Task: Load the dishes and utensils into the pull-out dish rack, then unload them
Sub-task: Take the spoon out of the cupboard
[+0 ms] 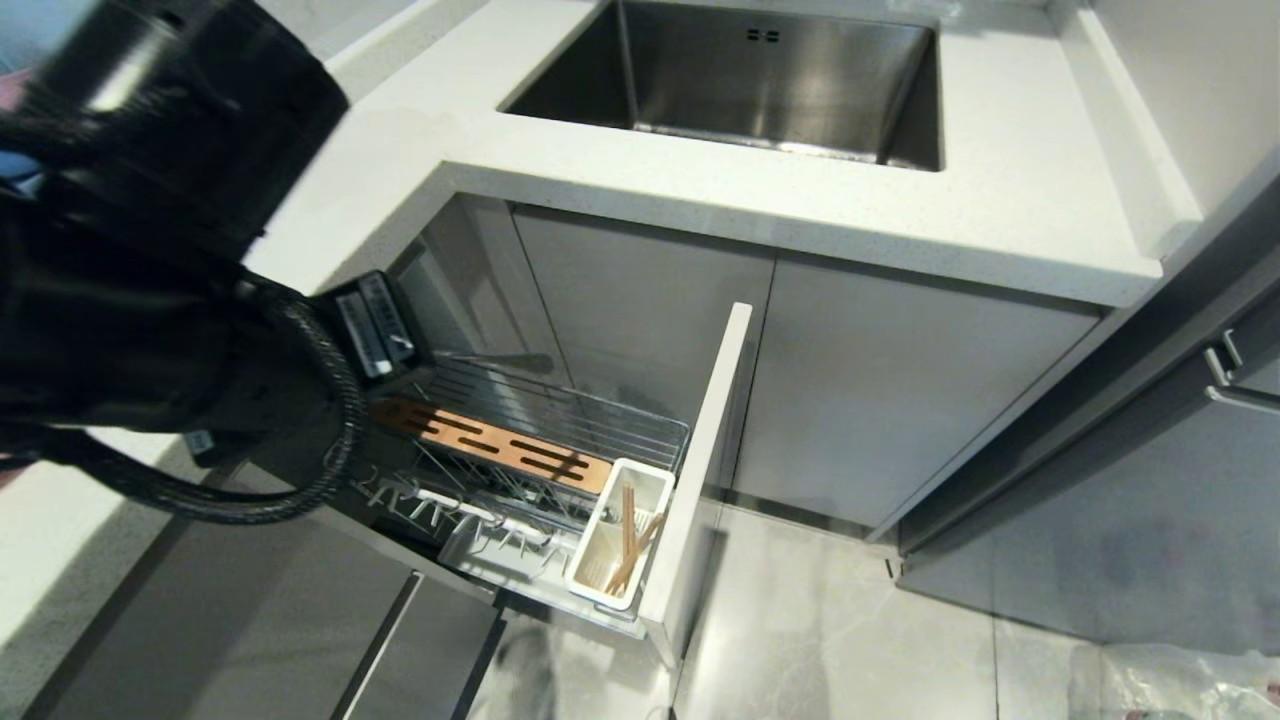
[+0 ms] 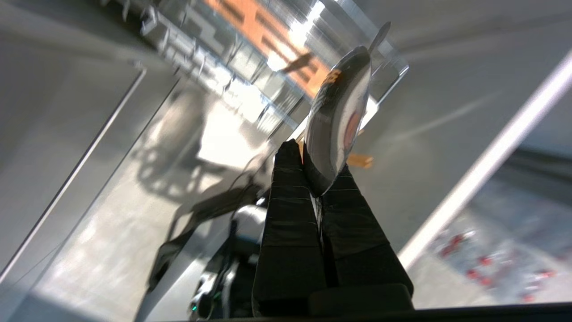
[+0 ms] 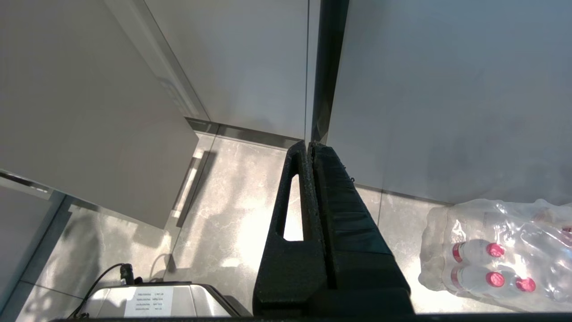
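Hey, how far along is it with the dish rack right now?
Done: the chopsticks stand in the white utensil cup of the pulled-out dish rack. In hand: the left gripper is shut on the spoon, above the rack. Left: no plate or bowl shows in the rack. The right gripper hangs shut near the floor.

You see a steel sink set in the white countertop. Below, a shrink-wrapped pack of bottles lies on the grey floor tiles.
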Controlling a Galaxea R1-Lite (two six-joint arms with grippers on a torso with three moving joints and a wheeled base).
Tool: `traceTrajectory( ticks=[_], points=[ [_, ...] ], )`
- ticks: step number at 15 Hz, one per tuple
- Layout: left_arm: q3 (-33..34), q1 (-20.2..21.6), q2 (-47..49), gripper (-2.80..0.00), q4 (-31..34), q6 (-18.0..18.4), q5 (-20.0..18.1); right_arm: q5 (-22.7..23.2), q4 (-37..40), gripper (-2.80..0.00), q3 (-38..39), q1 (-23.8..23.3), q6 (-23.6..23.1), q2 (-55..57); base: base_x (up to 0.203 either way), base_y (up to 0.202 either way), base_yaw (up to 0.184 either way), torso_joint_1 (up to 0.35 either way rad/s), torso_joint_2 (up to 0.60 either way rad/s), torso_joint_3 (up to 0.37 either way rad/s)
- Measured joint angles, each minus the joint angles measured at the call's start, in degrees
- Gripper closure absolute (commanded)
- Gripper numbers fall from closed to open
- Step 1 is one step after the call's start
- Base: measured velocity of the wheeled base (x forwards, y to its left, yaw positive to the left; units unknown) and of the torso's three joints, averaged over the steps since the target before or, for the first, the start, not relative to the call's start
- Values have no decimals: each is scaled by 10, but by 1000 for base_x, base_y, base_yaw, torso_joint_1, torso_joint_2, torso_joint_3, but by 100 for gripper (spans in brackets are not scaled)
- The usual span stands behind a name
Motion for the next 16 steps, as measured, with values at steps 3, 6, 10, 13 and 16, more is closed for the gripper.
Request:
traceTrajectory(
  ticks=[3, 6, 10, 13, 16],
  points=[
    [-27, 2, -72, 0, 2, 26, 16, 0, 0, 0, 0, 0, 0, 0, 0, 0, 0, 0, 0, 0],
    [-44, 56, -146, 0, 2, 65, 24, 0, 0, 0, 0, 0, 0, 0, 0, 0, 0, 0, 0, 0],
    [-57, 199, -224, 0, -1, 130, 23, 0, 0, 0, 0, 0, 0, 0, 0, 0, 0, 0, 0, 0],
    [-55, 308, -253, 0, -8, 150, 16, 0, 0, 0, 0, 0, 0, 0, 0, 0, 0, 0, 0, 0],
    [-15, 447, -262, 0, -55, 155, -35, 0, 0, 0, 0, 0, 0, 0, 0, 0, 0, 0, 0, 0]
  ],
)
